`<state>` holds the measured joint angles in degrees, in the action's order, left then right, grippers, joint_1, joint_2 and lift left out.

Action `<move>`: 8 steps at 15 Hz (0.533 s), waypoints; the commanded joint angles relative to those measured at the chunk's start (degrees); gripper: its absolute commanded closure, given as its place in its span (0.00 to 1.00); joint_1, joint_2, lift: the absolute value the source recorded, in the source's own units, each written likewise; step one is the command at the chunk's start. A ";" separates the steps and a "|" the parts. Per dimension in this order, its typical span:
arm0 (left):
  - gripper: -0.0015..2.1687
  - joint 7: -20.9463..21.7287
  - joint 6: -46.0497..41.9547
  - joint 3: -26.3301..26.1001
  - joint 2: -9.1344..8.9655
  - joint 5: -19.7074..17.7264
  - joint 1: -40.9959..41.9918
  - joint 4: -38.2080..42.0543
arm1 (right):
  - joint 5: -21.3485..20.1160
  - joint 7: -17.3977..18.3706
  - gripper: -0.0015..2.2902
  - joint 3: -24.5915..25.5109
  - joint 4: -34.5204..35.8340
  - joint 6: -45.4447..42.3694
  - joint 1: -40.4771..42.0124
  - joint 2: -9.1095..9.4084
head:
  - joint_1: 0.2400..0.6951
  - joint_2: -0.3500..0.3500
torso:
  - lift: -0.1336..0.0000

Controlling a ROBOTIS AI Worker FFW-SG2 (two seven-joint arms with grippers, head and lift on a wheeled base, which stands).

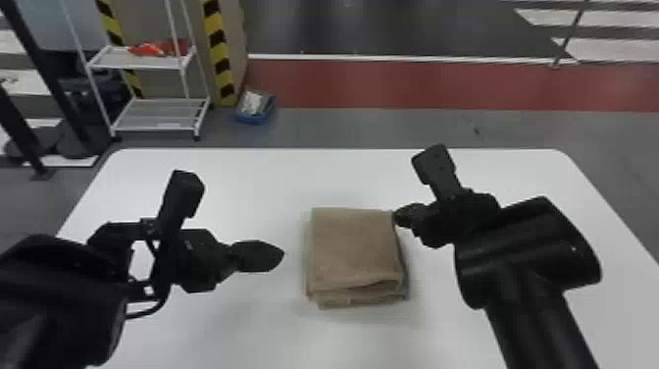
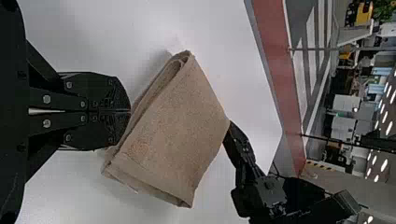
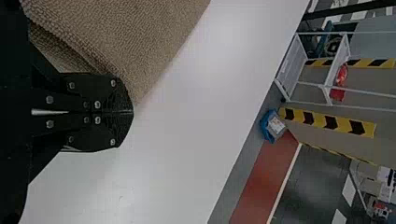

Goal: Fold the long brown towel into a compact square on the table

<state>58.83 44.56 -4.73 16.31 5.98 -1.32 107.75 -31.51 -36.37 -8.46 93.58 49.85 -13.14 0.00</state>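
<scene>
The brown towel [image 1: 355,250] lies folded into a thick, nearly square stack on the table, its layered edges facing the robot. Left of it, with bare table between, is my left gripper [image 1: 282,254], its fingers closed together. My right gripper [image 1: 396,217] is at the towel's far right corner, also closed; whether it touches the cloth I cannot tell. In the left wrist view the left gripper [image 2: 130,111] has its tips together in front of the towel [image 2: 173,130]. The right wrist view has the right gripper [image 3: 132,112] shut beside the towel's corner [image 3: 126,42].
The white table [image 1: 274,181] extends around the towel, with its far edge beyond both arms. On the floor behind stand a white shelf rack [image 1: 147,118] at the left and a small blue bin [image 1: 255,110].
</scene>
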 commanded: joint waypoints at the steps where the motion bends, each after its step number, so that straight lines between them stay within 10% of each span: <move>1: 0.99 0.14 -0.65 1.04 0.91 -1.14 0.17 0.00 | -1.80 0.07 0.91 0.20 3.71 2.14 2.60 0.05 | 1.00 0.47 | 0.07; 2: 0.99 -0.04 -0.65 1.74 1.27 -2.28 0.44 0.00 | -1.80 -0.02 0.76 0.82 7.49 3.37 4.53 0.05 | 1.00 0.47 | 0.07; 4: 0.81 -2.32 -0.30 4.38 1.44 -5.45 0.44 0.18 | 0.05 -0.02 0.13 2.22 16.63 4.96 8.84 0.05 | 1.00 0.47 | 0.07; 5: 0.66 -2.76 0.23 5.43 1.44 -7.03 0.44 0.35 | 2.33 -0.11 0.12 2.66 19.36 5.84 9.89 0.05 | 1.00 0.47 | 0.07; 8: 0.64 -2.85 0.58 6.58 1.35 -8.26 1.67 3.08 | 4.18 -0.72 0.16 -0.24 20.32 6.54 10.42 0.05 | 1.00 0.50 | 0.07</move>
<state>55.97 45.03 1.16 17.71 -1.61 -0.56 109.46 -27.71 -37.08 -6.94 113.85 56.27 -2.96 0.00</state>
